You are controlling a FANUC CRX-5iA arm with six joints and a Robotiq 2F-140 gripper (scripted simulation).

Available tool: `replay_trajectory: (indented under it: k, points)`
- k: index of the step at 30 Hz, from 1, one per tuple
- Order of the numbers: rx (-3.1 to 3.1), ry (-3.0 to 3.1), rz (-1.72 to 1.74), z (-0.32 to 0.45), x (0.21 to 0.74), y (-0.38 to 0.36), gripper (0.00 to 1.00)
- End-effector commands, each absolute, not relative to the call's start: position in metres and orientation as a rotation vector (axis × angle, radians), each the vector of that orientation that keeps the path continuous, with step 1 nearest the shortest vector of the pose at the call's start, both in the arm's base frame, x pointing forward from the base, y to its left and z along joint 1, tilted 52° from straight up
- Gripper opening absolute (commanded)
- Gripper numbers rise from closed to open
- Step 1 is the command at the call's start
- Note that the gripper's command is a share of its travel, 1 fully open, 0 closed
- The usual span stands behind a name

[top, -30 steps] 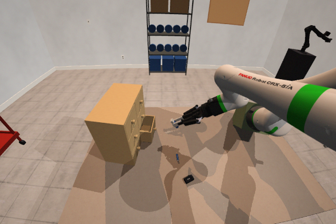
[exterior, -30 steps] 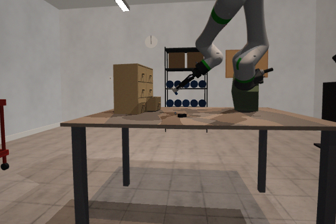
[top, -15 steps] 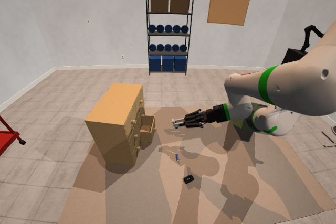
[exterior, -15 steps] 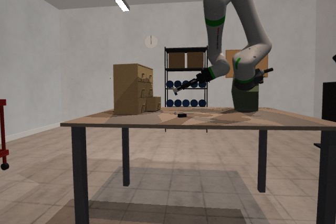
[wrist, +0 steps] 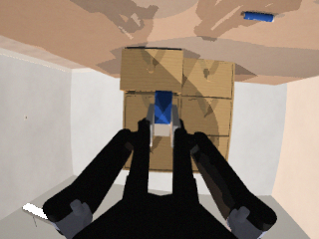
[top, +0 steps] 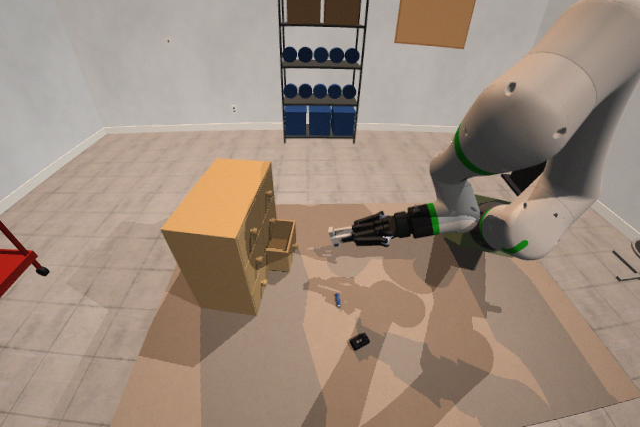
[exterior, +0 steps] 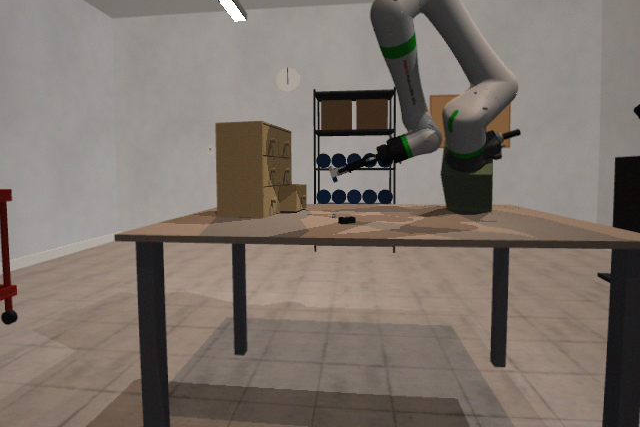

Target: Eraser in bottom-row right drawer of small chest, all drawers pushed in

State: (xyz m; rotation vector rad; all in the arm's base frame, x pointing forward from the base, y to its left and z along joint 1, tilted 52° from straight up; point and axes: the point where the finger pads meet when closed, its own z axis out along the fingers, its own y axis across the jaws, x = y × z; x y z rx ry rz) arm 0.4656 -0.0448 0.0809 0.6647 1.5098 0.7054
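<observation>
My gripper (top: pixel 341 235) (exterior: pixel 337 171) (wrist: pixel 162 113) is shut on the eraser (top: pixel 334 234) (exterior: pixel 330 169) (wrist: pixel 162 106), a small white block with a blue end. It holds the eraser in the air, pointing toward the front of the small wooden chest (top: pixel 217 236) (exterior: pixel 240 169) (wrist: pixel 207 80) and some way short of it. The bottom right drawer (top: pixel 281 244) (exterior: pixel 292 197) (wrist: pixel 152 67) is pulled partly out and looks empty. The eraser is higher than this drawer and has not reached over it. The other drawers look pushed in.
A small blue object (top: pixel 337 300) (exterior: pixel 333 215) (wrist: pixel 258 16) and a small black object (top: pixel 359 342) (exterior: pixel 345 219) lie on the table in front of the chest. The robot base (exterior: pixel 466 189) stands at the table's far right.
</observation>
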Motion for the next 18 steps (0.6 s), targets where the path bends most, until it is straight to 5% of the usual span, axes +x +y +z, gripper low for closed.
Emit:
replay_trajectory:
  k: [1,18]
  points:
    - [0.664,1.506,0.705,0.0807,0.4656,-0.0447,0.11]
    - [0.664,1.506,0.705,0.0819,0.4715,-0.0461,0.11]
